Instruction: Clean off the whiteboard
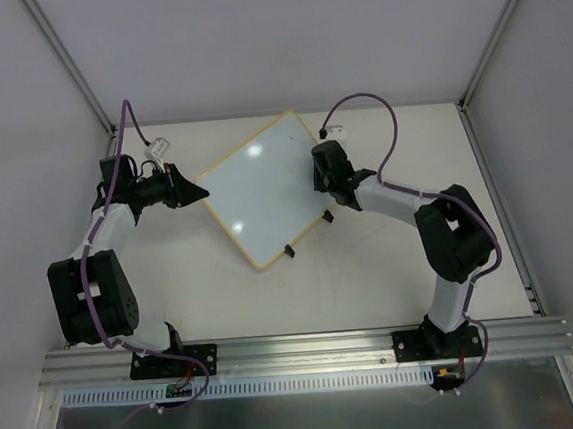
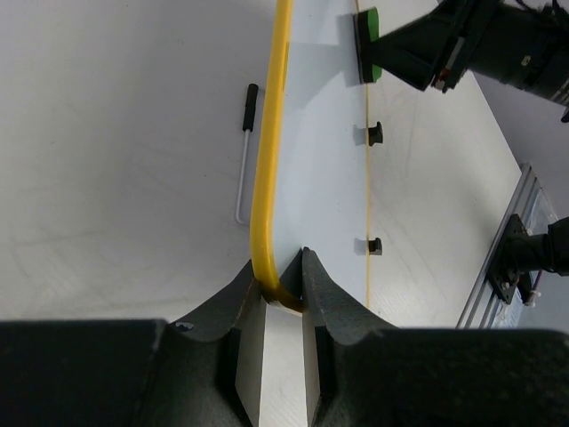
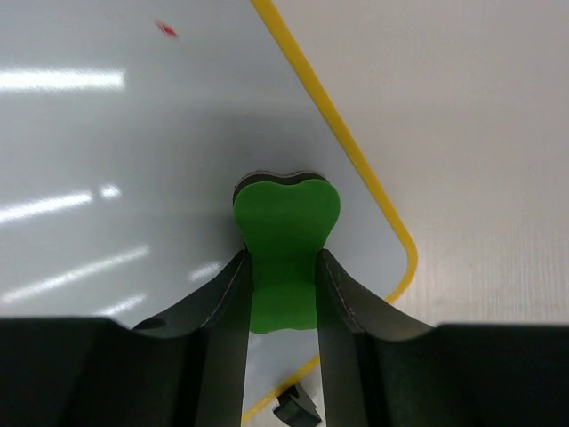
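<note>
Saw the whiteboard (image 1: 262, 188) held cornerwise with its left corner up off the table (image 1: 372, 277), between the two pincers. Found its white face shiny and nearly clean, with only one small red mark (image 3: 166, 29) far ahead and to the left of the right pincer (image 3: 283, 260). Counted two little black feet (image 2: 374, 133) along one yellow edge, ahead and to the right of the left pincer (image 2: 283, 265). Saw the left pincer pinched shut on the board's corner, with the yellow frame (image 2: 269, 151) running straight out from between its fingers. Saw the right pincer squeezed tight on a green eraser (image 3: 286, 218), the eraser's far end against the board just ahead of the fingertips. Spotted the board's rounded corner just to the right of that pincer, and one black foot close under it. Noticed a thin white stick (image 2: 244, 169) with a black tip on the table, ahead of the left pincer and just left of the frame. Could not tell what the stick was. Saw a silver rail (image 1: 308, 348) well behind both pincers, at the near edge of the table.
</note>
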You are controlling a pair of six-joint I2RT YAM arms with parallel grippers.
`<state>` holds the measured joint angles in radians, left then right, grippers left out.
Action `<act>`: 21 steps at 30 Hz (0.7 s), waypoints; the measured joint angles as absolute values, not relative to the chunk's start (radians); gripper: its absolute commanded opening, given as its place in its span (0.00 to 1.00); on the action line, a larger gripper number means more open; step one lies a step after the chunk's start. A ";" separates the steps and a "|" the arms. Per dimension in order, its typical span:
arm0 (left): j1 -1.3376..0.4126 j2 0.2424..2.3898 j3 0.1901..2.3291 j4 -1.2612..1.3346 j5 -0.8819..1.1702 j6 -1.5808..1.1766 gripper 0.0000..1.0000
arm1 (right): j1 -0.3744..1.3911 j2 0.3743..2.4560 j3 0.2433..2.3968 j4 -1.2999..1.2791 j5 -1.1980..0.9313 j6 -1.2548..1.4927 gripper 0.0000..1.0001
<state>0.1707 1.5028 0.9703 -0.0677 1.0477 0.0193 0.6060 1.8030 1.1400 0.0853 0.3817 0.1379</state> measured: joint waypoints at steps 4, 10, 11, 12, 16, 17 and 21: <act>0.171 1.503 0.970 -0.079 1.049 0.020 0.00 | 0.606 1.886 1.341 0.027 0.371 0.082 0.00; 0.171 1.503 0.970 -0.096 1.048 0.039 0.00 | 0.606 1.996 1.587 0.003 0.315 0.047 0.00; 0.171 1.503 0.970 -0.099 1.047 0.040 0.00 | 0.606 2.012 1.621 -0.004 0.301 0.043 0.00; 0.171 1.503 0.970 -0.103 1.047 0.041 0.00 | 0.606 2.027 1.652 -0.014 0.289 0.037 0.00; 0.171 1.503 0.970 -0.112 1.043 0.041 0.00 | 0.610 2.061 1.733 -0.033 0.228 0.020 0.00; 0.171 1.503 0.971 -0.112 1.043 0.041 0.00 | 0.612 2.063 1.742 -0.034 0.214 0.017 0.00; 0.171 1.503 0.971 -0.114 1.041 0.041 0.00 | 0.627 2.064 1.746 -0.034 0.177 0.013 0.01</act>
